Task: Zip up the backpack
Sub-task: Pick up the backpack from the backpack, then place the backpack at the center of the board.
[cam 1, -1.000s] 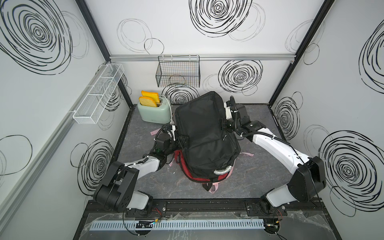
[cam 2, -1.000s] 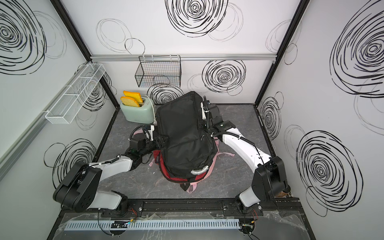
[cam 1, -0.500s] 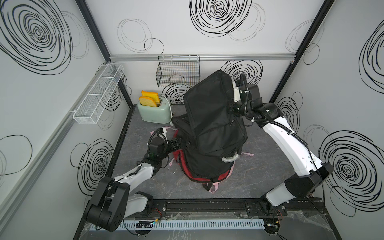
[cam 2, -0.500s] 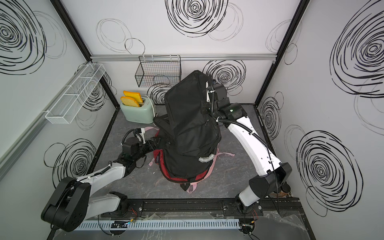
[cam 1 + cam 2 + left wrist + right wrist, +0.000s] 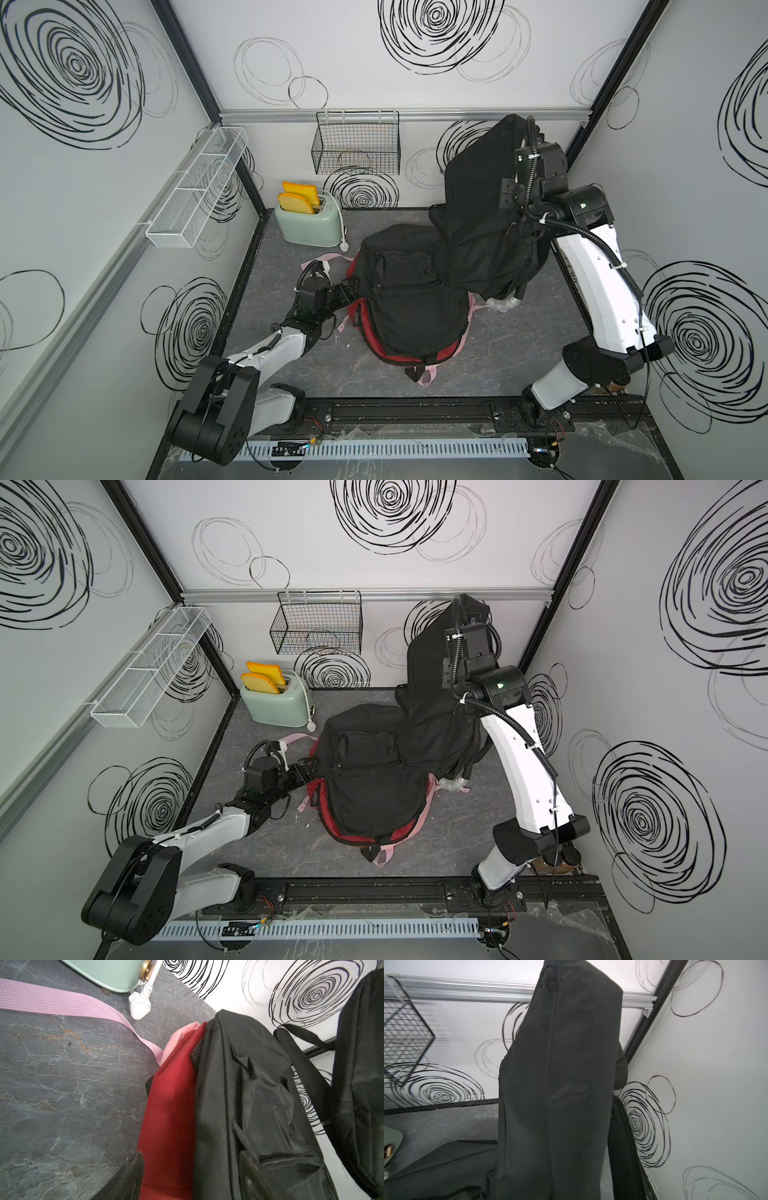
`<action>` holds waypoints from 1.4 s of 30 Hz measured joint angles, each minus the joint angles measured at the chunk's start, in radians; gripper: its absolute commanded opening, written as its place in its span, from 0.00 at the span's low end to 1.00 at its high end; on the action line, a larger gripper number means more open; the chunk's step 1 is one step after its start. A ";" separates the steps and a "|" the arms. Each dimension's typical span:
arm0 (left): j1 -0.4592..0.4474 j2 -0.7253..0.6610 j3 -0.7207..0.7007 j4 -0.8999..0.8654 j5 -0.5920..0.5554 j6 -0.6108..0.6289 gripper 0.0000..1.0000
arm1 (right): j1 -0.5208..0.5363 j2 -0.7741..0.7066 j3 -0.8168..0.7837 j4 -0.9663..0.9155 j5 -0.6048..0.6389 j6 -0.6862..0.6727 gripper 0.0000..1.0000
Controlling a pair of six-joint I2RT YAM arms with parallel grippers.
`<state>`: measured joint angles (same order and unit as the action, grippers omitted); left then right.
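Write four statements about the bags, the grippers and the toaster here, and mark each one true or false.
1. The right gripper grips the raised black backpack. True.
2. The left gripper is clamped on the toaster. False: it is open beside the red backpack.
3. Two toast slices stand in the toaster. True.
4. The lower black backpack lies on a blue bag. False: it lies on the red backpack.

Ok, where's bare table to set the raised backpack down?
Front-right table, between the red backpack and the right arm's base, is bare; a smaller patch lies at the back, between the toaster and the raised backpack. The left is crowded: left gripper, pink straps.
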<state>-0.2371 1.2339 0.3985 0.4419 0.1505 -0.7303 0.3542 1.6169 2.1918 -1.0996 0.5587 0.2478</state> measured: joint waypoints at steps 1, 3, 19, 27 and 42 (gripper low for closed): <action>0.001 0.000 0.000 0.000 -0.002 0.000 0.75 | -0.015 0.000 -0.008 -0.003 0.002 -0.003 0.00; 0.002 0.000 0.000 -0.001 -0.007 0.000 0.75 | -0.039 0.000 -0.027 -0.005 0.004 -0.007 0.00; 0.002 -0.109 -0.001 -0.090 -0.100 0.009 0.75 | -0.237 0.110 -0.316 0.086 -0.158 -0.016 0.00; 0.003 -0.107 -0.001 -0.097 -0.100 0.009 0.75 | -0.253 0.232 -0.273 0.135 -0.104 -0.018 0.00; 0.016 -0.112 -0.002 -0.101 -0.100 0.016 0.75 | -0.310 0.409 -0.404 0.210 -0.066 0.052 0.81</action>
<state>-0.2211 1.1217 0.3965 0.3405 0.0505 -0.7143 0.0441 2.0258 1.7878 -0.8898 0.4923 0.2996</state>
